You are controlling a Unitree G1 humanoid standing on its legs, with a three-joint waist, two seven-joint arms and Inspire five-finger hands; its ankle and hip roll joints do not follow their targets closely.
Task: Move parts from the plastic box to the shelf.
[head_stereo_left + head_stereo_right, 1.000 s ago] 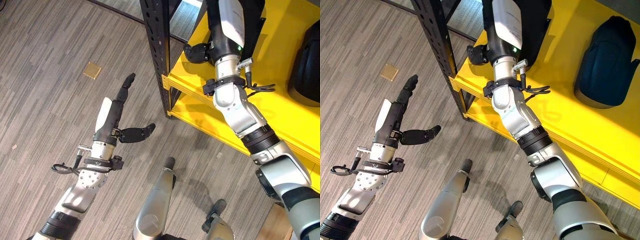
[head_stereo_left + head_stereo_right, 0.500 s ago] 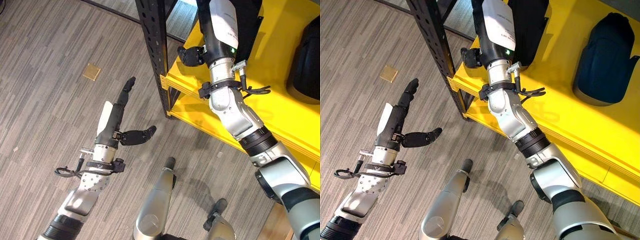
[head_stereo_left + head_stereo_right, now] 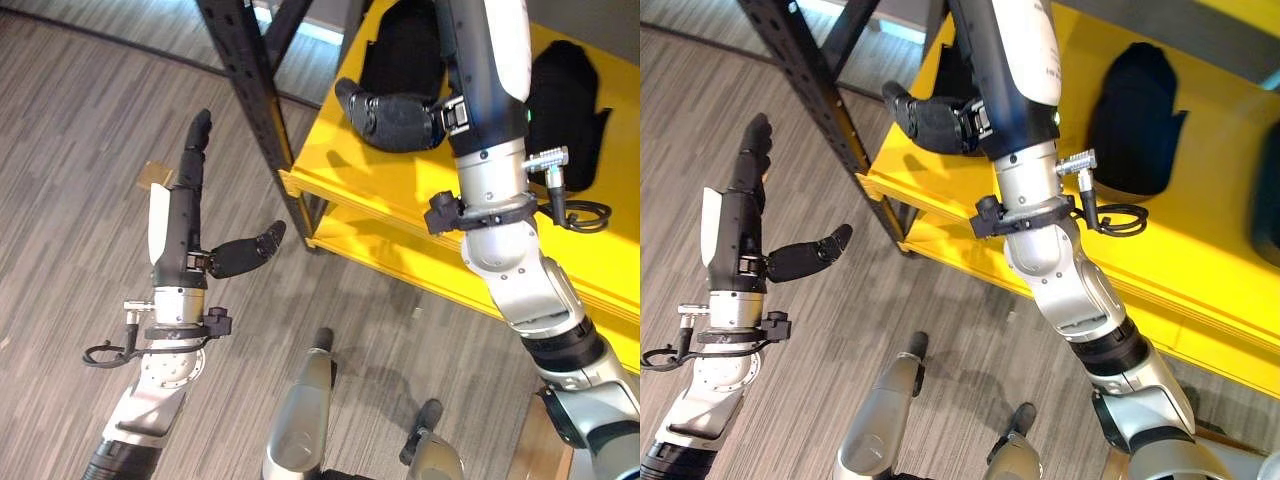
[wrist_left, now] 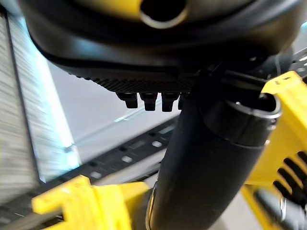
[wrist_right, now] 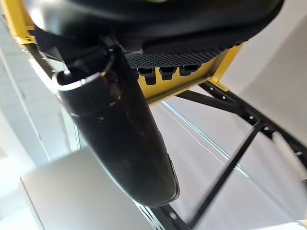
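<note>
L hand (image 3: 178, 222): fingers straight, spread loosely, thumb (image 3: 245, 250) splayed out to the side toward the shelf post. Holds nothing, touches nothing. Hand is up over the grey carpet floor (image 3: 70, 150), fingertips pointing away from the robot, forearm rising from lower left. White cover strip visible along the back of the hand.

R hand (image 3: 392, 108): over the yellow shelf (image 3: 400, 200), forearm nearly vertical in the head views, wrist w/ connector just below. Thumb sticks out sideways toward the black upright post (image 3: 245, 90), relaxed, not curled on anything. R wrist view shows thumb extended and finger stubs in a row, nothing between them, so the hand is released, empty. Can't tell if it touches the shelf surface.

Parts: two dark parts lie on the shelf deck: one (image 3: 1135, 120) just beside the R forearm on its right, another (image 3: 400, 45) behind the R hand, partly hidden by the arm. A further dark shape shows at the right edge of the R eye view. Plastic box: not seen.

Small tan square (image 3: 155, 175) on floor, just behind L hand.

Vs 1.0 s ago: whole view has shifted (camera moved), shelf now reads more to centre. R hand is further onto the shelf deck than before, forearm more upright. L hand pose unchanged: open, thumb out, empty.
</note>
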